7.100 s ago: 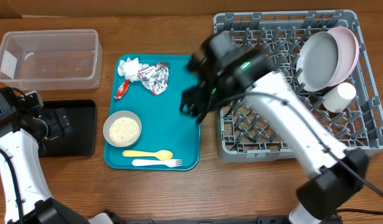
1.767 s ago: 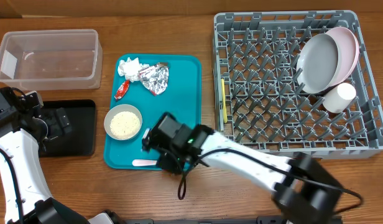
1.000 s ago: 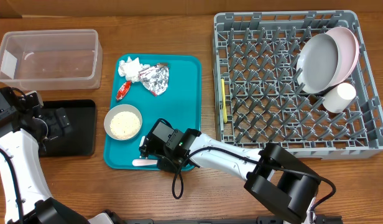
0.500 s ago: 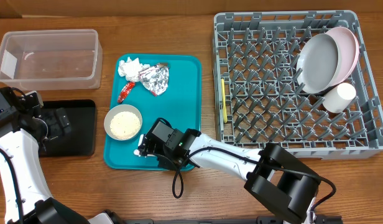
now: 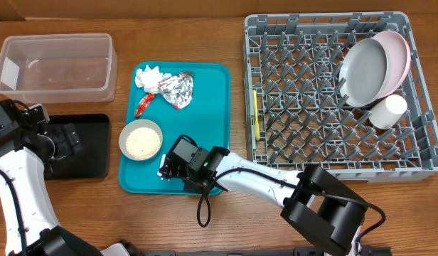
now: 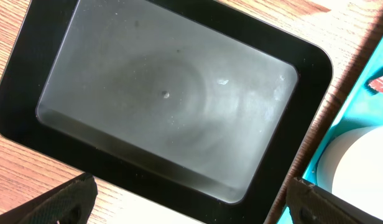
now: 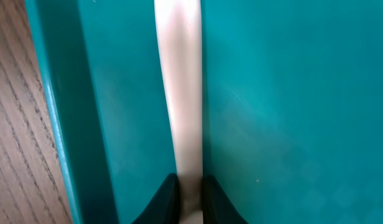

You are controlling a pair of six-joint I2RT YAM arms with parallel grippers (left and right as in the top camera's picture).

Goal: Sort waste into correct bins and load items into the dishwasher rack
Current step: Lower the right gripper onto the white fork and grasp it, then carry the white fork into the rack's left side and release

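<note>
Right wrist view: the right gripper point(image 7: 190, 190) is clamped on the smooth, narrow handle of the white fork point(image 7: 179, 124), which lies on the glossy teal tray point(image 7: 291, 93) beside its raised rim. The left gripper point(image 6: 191, 208) stands wide apart above the shallow, round-cornered black tray point(image 6: 313, 87).

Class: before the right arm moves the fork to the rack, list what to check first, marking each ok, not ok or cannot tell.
1. Right pincer shut on white fork: ok.
2. Fork lifted off teal tray: cannot tell.
3. Dishwasher rack has free pegs: ok.
4. Yellow spoon lies in rack: ok.
5. Left pincer open above black tray, clear of path: ok.
</note>
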